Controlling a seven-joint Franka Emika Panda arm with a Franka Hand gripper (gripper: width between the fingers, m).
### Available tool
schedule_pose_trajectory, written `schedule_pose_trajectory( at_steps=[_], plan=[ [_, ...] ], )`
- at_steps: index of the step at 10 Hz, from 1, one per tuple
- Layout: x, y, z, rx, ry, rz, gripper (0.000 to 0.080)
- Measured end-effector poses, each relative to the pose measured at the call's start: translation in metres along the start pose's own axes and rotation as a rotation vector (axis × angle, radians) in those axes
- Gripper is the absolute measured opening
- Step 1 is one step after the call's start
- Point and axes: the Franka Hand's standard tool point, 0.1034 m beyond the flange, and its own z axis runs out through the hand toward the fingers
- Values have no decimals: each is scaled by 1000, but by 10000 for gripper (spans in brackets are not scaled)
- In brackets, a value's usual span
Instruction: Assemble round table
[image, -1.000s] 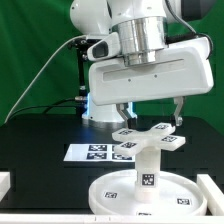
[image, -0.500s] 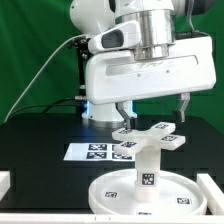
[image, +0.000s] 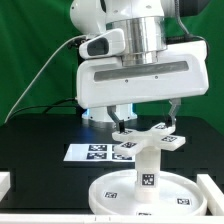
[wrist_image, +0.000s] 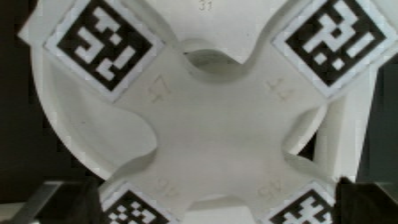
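The round table stands at the front. Its large rimmed disc (image: 112, 192) lies flat, the thick leg (image: 148, 168) stands upright on it, and the cross-shaped foot piece (image: 147, 137) sits on top of the leg. My gripper (image: 145, 122) hangs just above the foot piece, open, with one finger (image: 118, 122) on either side of it. In the wrist view the foot piece (wrist_image: 214, 110) fills the frame with tags on its arms. The dark fingertips (wrist_image: 63, 203) stand apart at its two sides around my gripper's middle (wrist_image: 214, 205). I see no grip on it.
The marker board (image: 92, 152) lies on the black table behind the disc. White rails stand at the table's front left (image: 5, 182) and front right (image: 214, 180). The arm's base (image: 100, 112) stands at the back before a green curtain.
My wrist has turned above the foot piece, and the hand body and fingers have shifted toward the exterior view's left. The foot piece, leg and disc have not moved.
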Motion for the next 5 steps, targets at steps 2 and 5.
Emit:
schedule_pose_trajectory(
  at_steps=[2,5],
  plan=[
    [0,0,1,0,-1,0,649],
    [-18,3,16,9,-35,33,649]
  ],
)
